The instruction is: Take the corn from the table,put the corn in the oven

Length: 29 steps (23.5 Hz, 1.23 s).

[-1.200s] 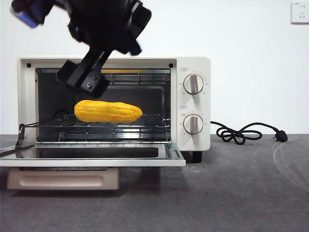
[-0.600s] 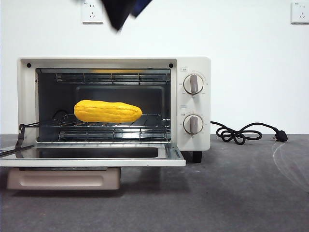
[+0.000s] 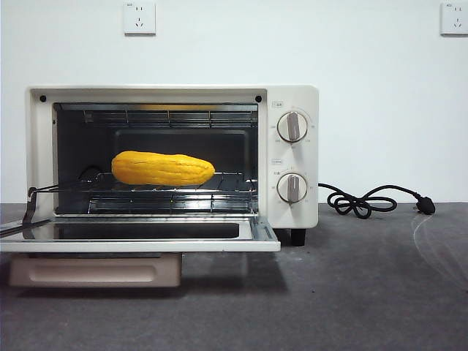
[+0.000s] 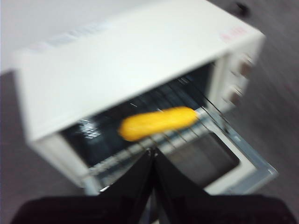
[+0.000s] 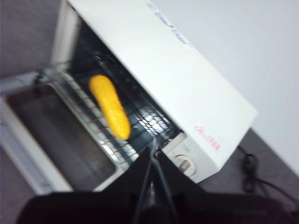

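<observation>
The yellow-orange corn [image 3: 163,168] lies on the wire rack inside the cream-white oven [image 3: 292,99], whose door [image 3: 139,240] is folded down flat. Both wrist views look down on the oven from above and show the corn [image 4: 158,122] [image 5: 110,112] on the rack. My left gripper [image 4: 153,151] is shut and empty, held high above the oven's front. High up too, my right gripper [image 5: 154,150] is shut with nothing in it. Neither arm shows in the front view.
The oven stands on the dark grey table [image 3: 365,292]. Its black power cord [image 3: 369,201] coils on the table to the right of it. A beige tray [image 3: 95,269] sits under the open door. Two wall sockets are on the white wall behind.
The arm that hung in front of the oven's opening a second ago has risen up and left the front view. The corn stays on the rack.
</observation>
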Available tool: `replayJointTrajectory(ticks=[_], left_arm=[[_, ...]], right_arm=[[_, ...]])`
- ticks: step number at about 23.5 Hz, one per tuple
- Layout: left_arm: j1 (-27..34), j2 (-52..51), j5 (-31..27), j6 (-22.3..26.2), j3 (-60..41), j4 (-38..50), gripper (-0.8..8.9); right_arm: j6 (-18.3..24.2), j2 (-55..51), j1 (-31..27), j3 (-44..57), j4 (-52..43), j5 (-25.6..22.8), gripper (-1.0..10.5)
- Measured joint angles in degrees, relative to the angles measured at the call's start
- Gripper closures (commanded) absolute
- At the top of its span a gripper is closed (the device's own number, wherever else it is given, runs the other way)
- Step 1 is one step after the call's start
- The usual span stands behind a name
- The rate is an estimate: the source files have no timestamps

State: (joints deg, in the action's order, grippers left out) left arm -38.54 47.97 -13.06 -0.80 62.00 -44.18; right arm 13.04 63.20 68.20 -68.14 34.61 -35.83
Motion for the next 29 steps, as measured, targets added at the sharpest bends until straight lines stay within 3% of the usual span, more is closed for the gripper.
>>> replayJointTrajectory(ticks=[4, 7, 17, 20, 29], left_arm=[[4.6, 2.6, 10.0, 1.9, 0.0, 0.0, 8.22], [10.3, 4.2, 22.5, 3.3, 0.0, 0.3, 8.22], [37.4, 12.2, 58.9, 4.9, 0.0, 0.5, 8.22], [43.6, 14.7, 61.3, 5.2, -0.2, -1.3, 8.22], [55.1, 16.0, 61.3, 5.7, -8.6, 0.3, 8.22]], right_arm=[[-2.4, -4.5, -3.7, 0.0, 3.1, 7.7, 9.6], [-3.7, -7.2, -7.9, 0.0, 5.3, 13.9, 9.6], [-4.9, -8.5, -24.0, 0.0, 7.5, 39.2, 9.6], [-4.9, -7.3, -27.8, 0.0, 7.4, 43.4, 9.6], [-4.1, -4.8, -34.6, 0.0, 4.7, 49.1, 9.6]])
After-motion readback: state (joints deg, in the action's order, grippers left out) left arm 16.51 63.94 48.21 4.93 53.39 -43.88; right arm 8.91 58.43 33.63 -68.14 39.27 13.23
